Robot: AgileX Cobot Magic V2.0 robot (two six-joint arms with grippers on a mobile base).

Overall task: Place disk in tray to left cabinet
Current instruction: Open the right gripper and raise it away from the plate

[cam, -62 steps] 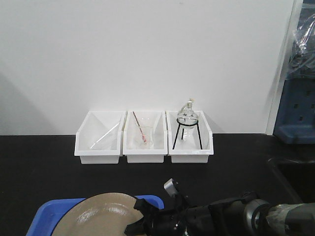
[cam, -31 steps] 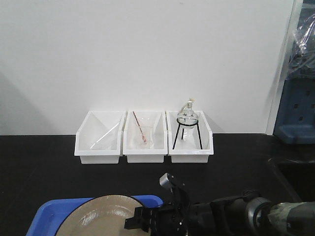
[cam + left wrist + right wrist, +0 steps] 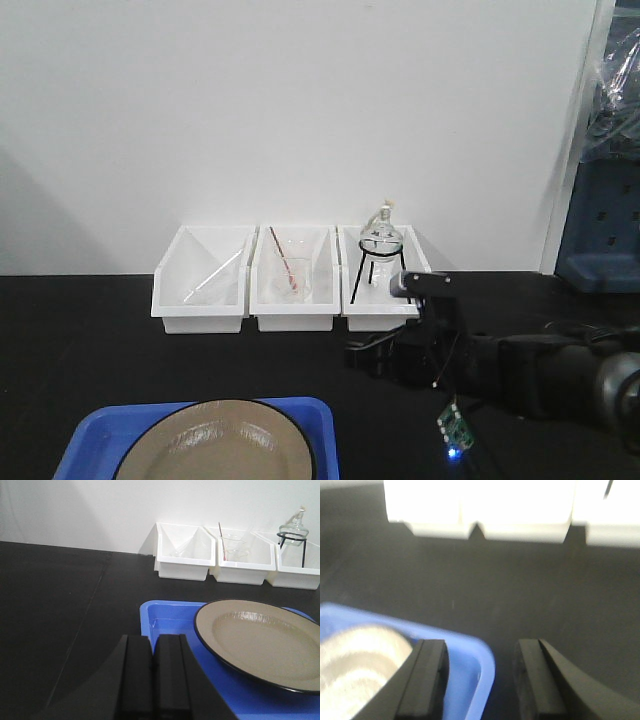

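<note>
Black right pincer [image 3: 480, 679] gapes wide and empty over the worktop [image 3: 80, 350], beside the one blue tray [image 3: 100, 428] holding the one tan disk [image 3: 215, 445]. Left pincer [image 3: 152, 677] is pressed together, empty, near the tray's edge. Three white bins [image 3: 290, 318] line the wall.

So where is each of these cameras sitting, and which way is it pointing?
Front camera: mounted behind the arms, facing the white wall across the black table; the right arm and right gripper show.
Left wrist camera: on the left arm, looking forward over the shut left gripper at the disk in the tray.
Right wrist camera: on the right arm, looking forward and down through the open right gripper.
Shared: all three see tray, disk and white bins.
</note>
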